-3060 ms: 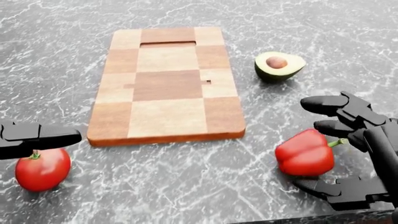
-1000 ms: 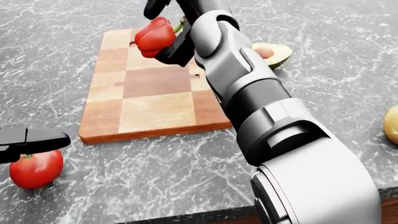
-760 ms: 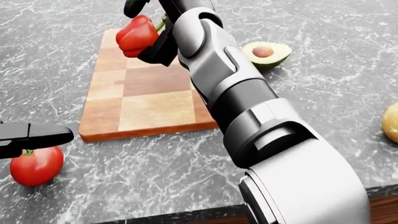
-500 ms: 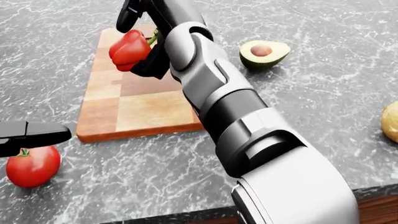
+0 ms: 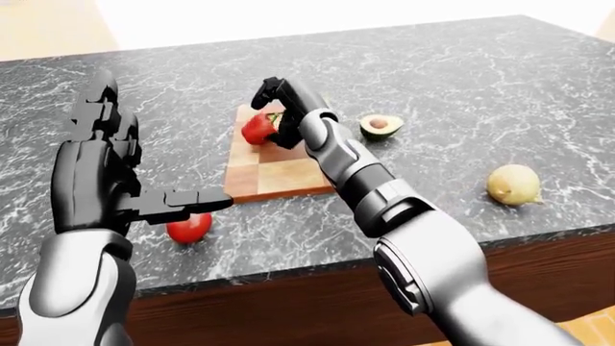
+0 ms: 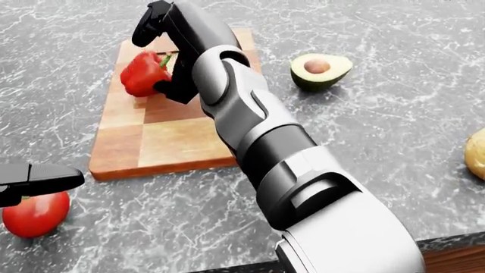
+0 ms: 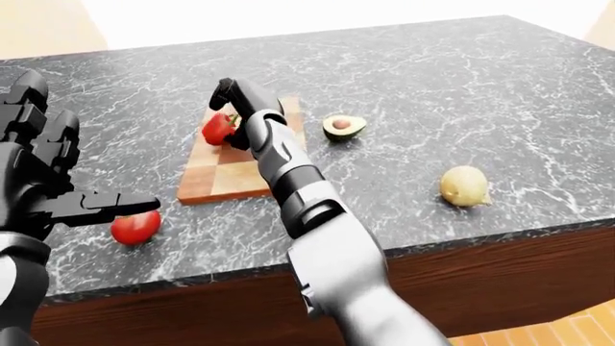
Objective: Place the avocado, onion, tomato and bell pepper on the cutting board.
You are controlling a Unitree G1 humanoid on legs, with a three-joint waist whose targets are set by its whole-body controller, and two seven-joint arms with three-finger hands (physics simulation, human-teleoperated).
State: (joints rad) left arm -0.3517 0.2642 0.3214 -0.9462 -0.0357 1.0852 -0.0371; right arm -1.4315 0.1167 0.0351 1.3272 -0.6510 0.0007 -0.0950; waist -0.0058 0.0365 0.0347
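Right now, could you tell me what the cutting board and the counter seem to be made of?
Cutting board: looks like wood, a checker of light and dark brown blocks with a matte finish. Counter: looks like dark grey stone, perhaps marble, given its white veining and faint sheen.

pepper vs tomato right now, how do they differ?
The pepper is gripped in the right hand over the cutting board; the tomato sits loose on the counter, under the open left hand. The pepper is lobed with a green stem, the tomato round. Both are red.
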